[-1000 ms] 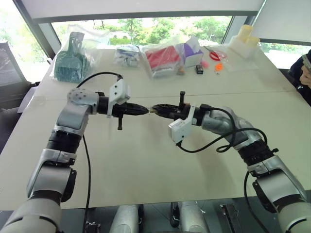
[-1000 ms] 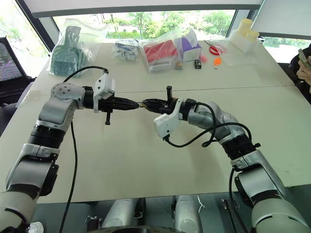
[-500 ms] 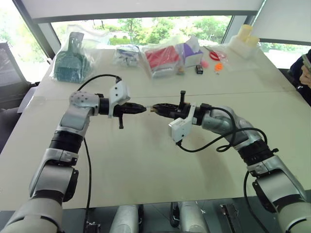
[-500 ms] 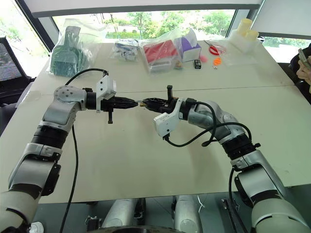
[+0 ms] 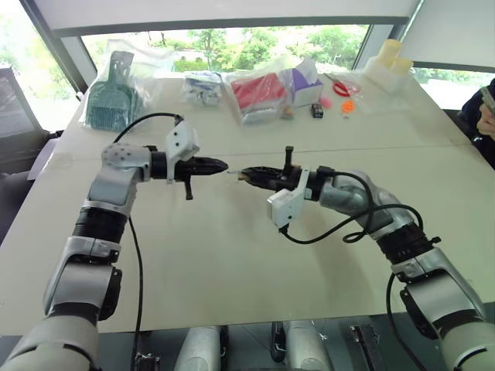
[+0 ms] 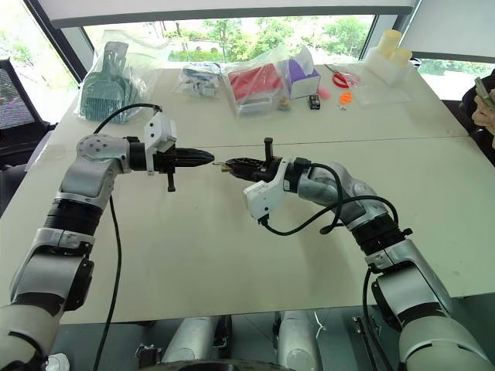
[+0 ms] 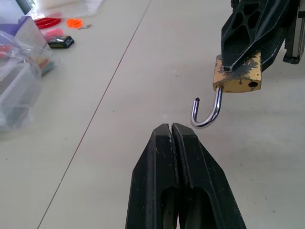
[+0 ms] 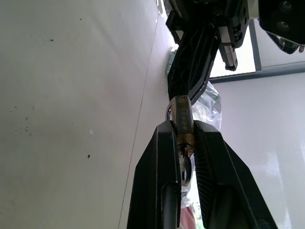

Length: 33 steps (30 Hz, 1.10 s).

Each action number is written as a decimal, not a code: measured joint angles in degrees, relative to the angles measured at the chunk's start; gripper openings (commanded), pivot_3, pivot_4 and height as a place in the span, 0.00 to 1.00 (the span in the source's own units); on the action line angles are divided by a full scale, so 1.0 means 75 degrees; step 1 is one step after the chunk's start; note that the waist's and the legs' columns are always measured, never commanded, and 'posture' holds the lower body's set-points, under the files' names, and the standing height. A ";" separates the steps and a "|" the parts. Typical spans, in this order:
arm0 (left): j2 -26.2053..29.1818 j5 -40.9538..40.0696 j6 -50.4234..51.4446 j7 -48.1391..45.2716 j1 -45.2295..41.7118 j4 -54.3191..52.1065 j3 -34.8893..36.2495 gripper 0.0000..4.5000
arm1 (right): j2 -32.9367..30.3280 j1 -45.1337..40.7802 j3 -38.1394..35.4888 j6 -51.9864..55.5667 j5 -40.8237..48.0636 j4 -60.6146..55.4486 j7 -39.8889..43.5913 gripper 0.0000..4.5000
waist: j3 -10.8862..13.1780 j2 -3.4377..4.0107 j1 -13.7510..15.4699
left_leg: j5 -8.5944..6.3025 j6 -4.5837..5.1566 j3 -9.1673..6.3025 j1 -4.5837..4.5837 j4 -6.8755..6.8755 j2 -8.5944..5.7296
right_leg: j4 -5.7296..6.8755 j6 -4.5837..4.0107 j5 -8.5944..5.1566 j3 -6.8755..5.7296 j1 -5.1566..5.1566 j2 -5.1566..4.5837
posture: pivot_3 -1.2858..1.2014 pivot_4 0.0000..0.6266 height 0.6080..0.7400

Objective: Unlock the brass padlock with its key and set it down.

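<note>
Grippers face each other, tip toward tip, above the middle of a pale table (image 5: 232, 263), with a small gap of open air between them. On the robot's left, the left gripper (image 5: 222, 165) has its two black fingers pressed flat together; the left wrist view shows only a thin seam between them, and whether anything sits in that seam cannot be told. On the robot's right, the right gripper (image 7: 238, 62) is clamped on the brass padlock (image 7: 237, 78), pinching the small yellowish body between its fingertips. The padlock is held in the air over the table, not resting on it. Its thin silvery shackle (image 7: 208, 113) hangs out as an open hook, one end free of the body, and curves toward the left gripper's tips, ending just beside them without clearly touching. The right wrist view shows the same padlock squeezed edge-on between the right gripper's fingers (image 8: 157, 181). The key cannot be made out with certainty.

Along the far edge of the table lie clear plastic bags: one with green tools (image 5: 114, 97), one with something red (image 5: 259, 93), and a purple box (image 5: 305, 83). Near them sit red scissors (image 5: 338, 85) and small orange pieces (image 5: 347, 106).
</note>
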 measured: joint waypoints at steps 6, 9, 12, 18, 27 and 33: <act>0.0244 0.0156 -0.0282 0.0145 0.0225 0.0051 0.0009 0.01 | -0.0007 -0.0115 0.0244 -0.0305 -0.0705 0.1307 -0.0508 0.00 | 0.0000 0.0000 -0.0003 | 0.0000 -0.0001 0.0020 0.0000 -0.0001 0.0001 | 0.0000 0.0000 0.0000 0.0001 0.0000 0.0000 | 0.52 0.24 1.00; 0.0242 0.0169 -0.0282 0.0200 0.0317 0.0019 0.0007 0.01 | 0.0039 -0.0238 0.0506 -0.0487 -0.1030 0.1954 -0.0692 0.00 | 0.0000 0.0000 -0.0013 | 0.0008 -0.0014 0.0022 0.0000 -0.0001 0.0001 | 0.0001 0.0000 0.0000 0.0001 -0.0001 0.0000 | 0.52 0.24 1.00; 0.0245 0.0170 -0.0278 0.0281 0.0376 -0.0095 0.0008 0.01 | 0.0069 -0.0279 0.0638 -0.0584 -0.1162 0.2269 -0.0835 0.00 | 0.0000 0.0000 -0.0028 | 0.0010 -0.0018 0.0023 0.0000 -0.0002 0.0001 | 0.0001 0.0000 0.0000 0.0002 -0.0001 0.0000 | 0.52 0.24 1.00; 0.0267 0.0169 -0.0216 0.0380 0.0822 -0.0604 0.0008 0.00 | 0.0069 -0.0332 0.0844 -0.0635 -0.1233 0.2360 -0.0562 0.28 | 0.0000 0.0000 -0.0131 | 0.0011 -0.0019 0.0019 0.0002 -0.0003 0.0006 | 0.0003 0.0000 0.0000 0.0003 -0.0001 0.0000 | 0.52 0.24 1.00; 0.0282 0.0098 0.0139 0.0418 0.1056 -0.1068 0.0000 0.00 | -0.0464 0.0133 0.0586 0.0114 0.0337 0.0929 0.1299 0.99 | -0.0001 0.0001 -0.0087 | -0.0001 0.0001 -0.0007 0.0016 -0.0003 0.0013 | 0.0002 0.0000 0.0000 0.0004 0.0016 -0.0004 | 0.52 0.24 1.00; 0.0399 -0.0076 0.0663 0.0042 0.1153 -0.1394 -0.0003 0.00 | -0.1079 0.1013 -0.0192 0.3366 0.3017 -0.0827 0.3690 0.99 | 0.0000 0.0001 -0.0083 | -0.0009 0.0016 -0.0014 0.0017 -0.0001 0.0017 | 0.0002 -0.0001 0.0001 0.0002 0.0020 -0.0005 | 0.52 0.24 1.00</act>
